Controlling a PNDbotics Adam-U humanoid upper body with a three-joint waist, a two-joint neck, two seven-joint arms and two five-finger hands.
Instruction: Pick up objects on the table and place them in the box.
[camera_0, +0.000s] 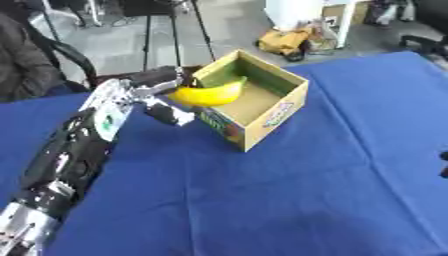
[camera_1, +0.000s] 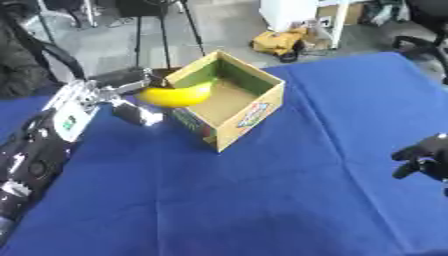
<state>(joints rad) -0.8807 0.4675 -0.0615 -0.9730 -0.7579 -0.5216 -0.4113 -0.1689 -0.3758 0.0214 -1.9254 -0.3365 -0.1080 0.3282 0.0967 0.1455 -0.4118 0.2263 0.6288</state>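
Fingers of left hand (camera_0: 162, 90) curl around banana (camera_0: 210, 94) over box (camera_0: 284, 107) rim.

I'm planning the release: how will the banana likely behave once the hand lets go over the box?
The banana looks stiff, keeping its curve while the left hand holds one end. It lies across the box rim, so it may tip inward or catch there. Its curved shape probably makes it rock rather than roll away.

Left hand (camera_0: 162, 95) outstretched, fingers curled, right hand (camera_1: 426, 159) raised, curled
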